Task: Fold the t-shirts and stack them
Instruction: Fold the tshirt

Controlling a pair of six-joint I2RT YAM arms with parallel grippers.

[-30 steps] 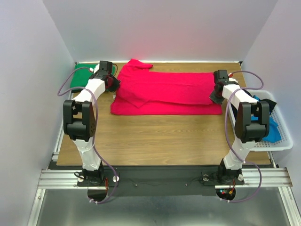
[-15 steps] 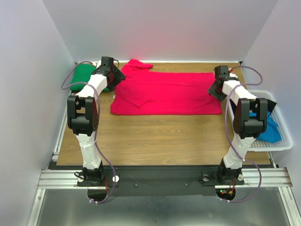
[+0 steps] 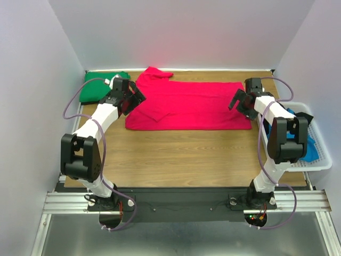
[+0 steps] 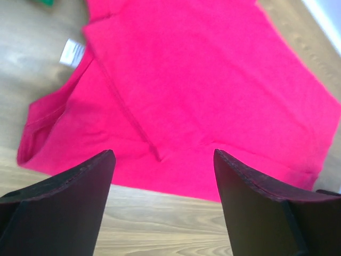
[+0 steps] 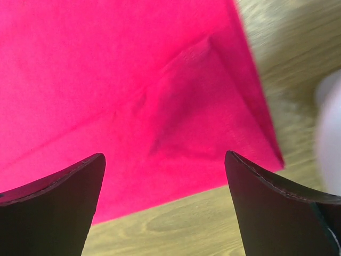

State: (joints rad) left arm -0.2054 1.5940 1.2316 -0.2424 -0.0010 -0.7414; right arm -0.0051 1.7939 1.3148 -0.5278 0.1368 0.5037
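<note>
A crimson red t-shirt (image 3: 189,106) lies folded lengthwise into a long band across the back of the table, with one sleeve poking out at its far left. My left gripper (image 3: 132,98) hovers open over its left end, and my right gripper (image 3: 238,101) hovers open over its right end. In the left wrist view the open gripper (image 4: 162,154) frames the red t-shirt (image 4: 202,90) and its front hem, with nothing between the fingers. The right wrist view shows the same: an open gripper (image 5: 164,154) above the red cloth's corner (image 5: 160,80). A folded green t-shirt (image 3: 101,85) sits at the back left.
A white slatted basket (image 3: 319,162) stands off the table's right edge, holding a blue t-shirt (image 3: 306,146) and a bit of black cloth (image 3: 306,116). A white label (image 4: 71,52) lies at the red shirt's collar. Bare wood runs along the table's front.
Both grippers have opened and let go of the red t-shirt's ends. They have pulled back a little above it. The shirt lies still.
</note>
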